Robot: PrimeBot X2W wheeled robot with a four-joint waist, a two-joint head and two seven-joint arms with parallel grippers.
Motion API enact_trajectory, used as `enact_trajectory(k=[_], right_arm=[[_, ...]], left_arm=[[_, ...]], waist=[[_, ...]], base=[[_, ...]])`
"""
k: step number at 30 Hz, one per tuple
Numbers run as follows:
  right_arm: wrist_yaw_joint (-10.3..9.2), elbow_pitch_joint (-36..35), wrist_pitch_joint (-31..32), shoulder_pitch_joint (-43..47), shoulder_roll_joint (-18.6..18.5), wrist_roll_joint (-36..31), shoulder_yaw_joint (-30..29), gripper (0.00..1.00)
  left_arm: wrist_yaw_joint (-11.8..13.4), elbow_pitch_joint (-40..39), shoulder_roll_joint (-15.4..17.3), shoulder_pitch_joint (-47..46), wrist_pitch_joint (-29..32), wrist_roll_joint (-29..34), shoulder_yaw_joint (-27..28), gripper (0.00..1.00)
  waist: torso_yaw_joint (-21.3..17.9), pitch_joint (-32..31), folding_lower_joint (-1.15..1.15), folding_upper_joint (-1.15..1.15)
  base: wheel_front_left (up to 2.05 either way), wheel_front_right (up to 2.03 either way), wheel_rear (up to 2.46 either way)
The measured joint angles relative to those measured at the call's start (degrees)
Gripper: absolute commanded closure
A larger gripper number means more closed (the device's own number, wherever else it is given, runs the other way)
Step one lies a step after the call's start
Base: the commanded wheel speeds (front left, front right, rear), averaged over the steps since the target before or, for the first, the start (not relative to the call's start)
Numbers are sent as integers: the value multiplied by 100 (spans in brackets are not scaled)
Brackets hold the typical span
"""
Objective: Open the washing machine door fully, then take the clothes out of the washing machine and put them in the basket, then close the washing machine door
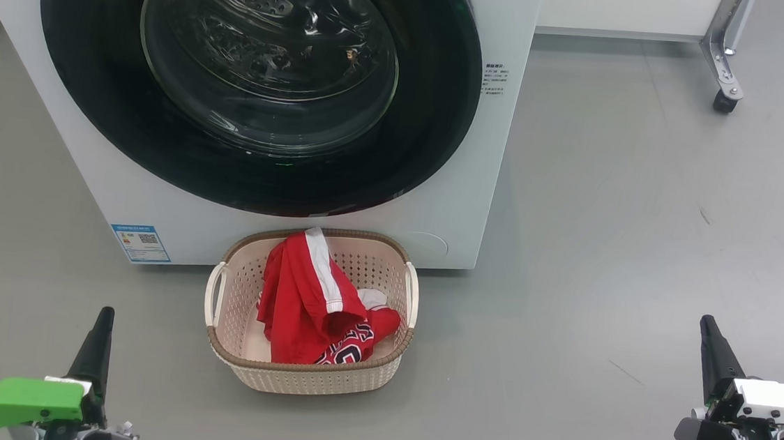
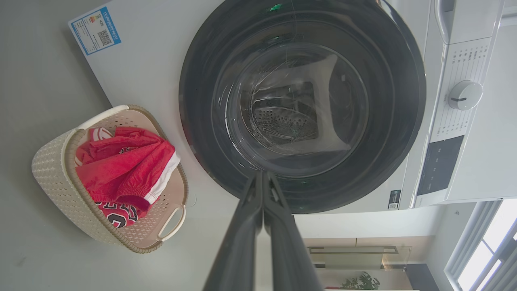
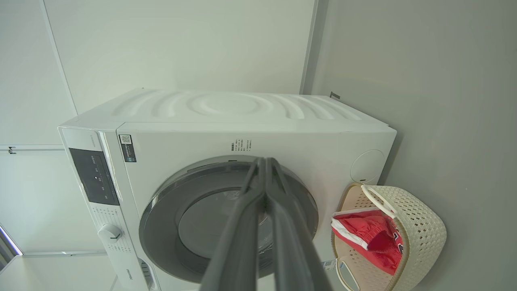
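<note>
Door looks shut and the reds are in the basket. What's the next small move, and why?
Probably none beyond parking both arms. The washing machine door sits closed against the washing machine, the clothes lie in the basket, and no red shows through the glass. The left gripper and the right gripper are shut, empty and clear of both.

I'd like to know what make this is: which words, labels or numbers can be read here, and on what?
"Hisense", probably, tiny, on the washing machine front near its dial.
Blue label with QR code, machine's lower corner: too small to read.
Printed lines beside the washing machine door: too small.
Lettering on the clothes in the basket: folded, unreadable.
</note>
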Motion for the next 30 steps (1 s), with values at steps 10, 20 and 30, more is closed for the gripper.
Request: enact_trajectory(k=[10,20,30], right_arm=[[0,0,31,0,2,0,-3,100],[0,0,31,0,3,0,-5,100],[0,-1,31,0,5,0,-7,100]], left_arm=[[0,4,-4,-1,1,0,4,100],[0,7,-8,-2,1,0,7,100],[0,7,-11,-3,1,0,10,100]], waist=[[0,0,0,0],[0,0,0,0],[0,0,0,0]], base=[[0,0,0],[0,0,0],[0,0,0]])
